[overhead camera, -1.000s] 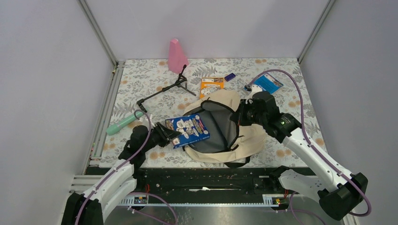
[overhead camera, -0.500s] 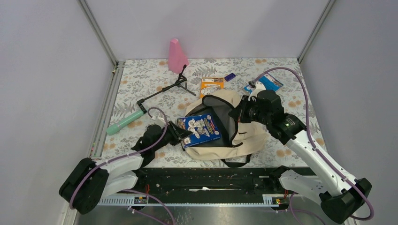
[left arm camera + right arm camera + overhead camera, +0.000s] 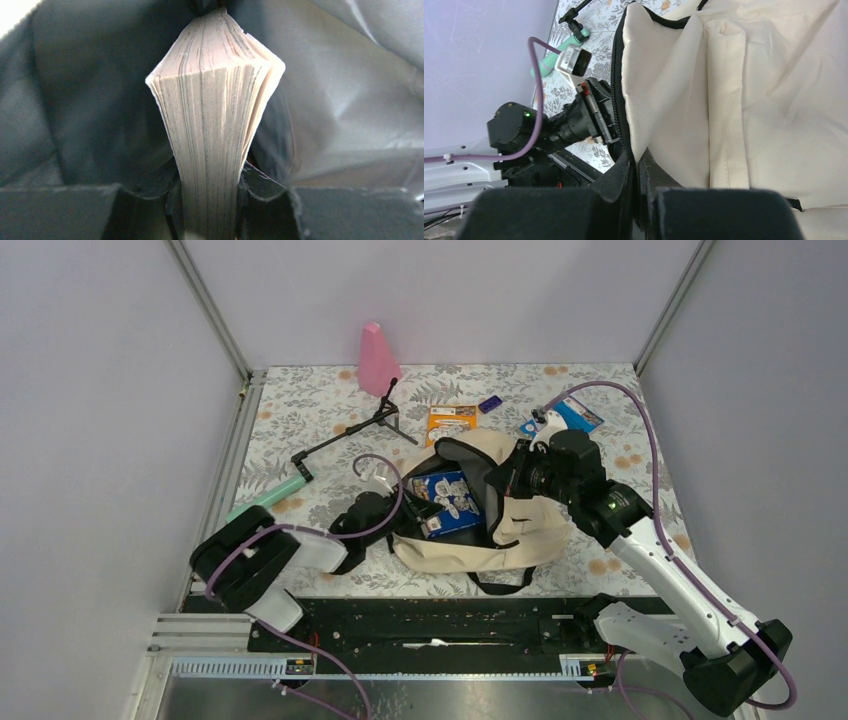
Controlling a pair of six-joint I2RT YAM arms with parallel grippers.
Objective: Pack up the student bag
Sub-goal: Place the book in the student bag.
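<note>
The cream student bag lies in the middle of the table, its mouth gaping and its dark lining showing. My left gripper is shut on a thick blue-covered book, which sits partly inside the mouth. In the left wrist view the book's page edges stand clamped between the jaws, with lining all around. My right gripper is shut on the bag's black-trimmed rim and holds the mouth lifted open. The cream flap fills the right part of the right wrist view.
A black tripod and a mint green tube lie to the left. A pink bottle stands at the back. An orange card, a small purple object and a blue packet lie behind the bag.
My left gripper has carried the book right and away from me, from over the bag's left edge into its mouth. The right gripper has kept hold of the rim, nearly still.
</note>
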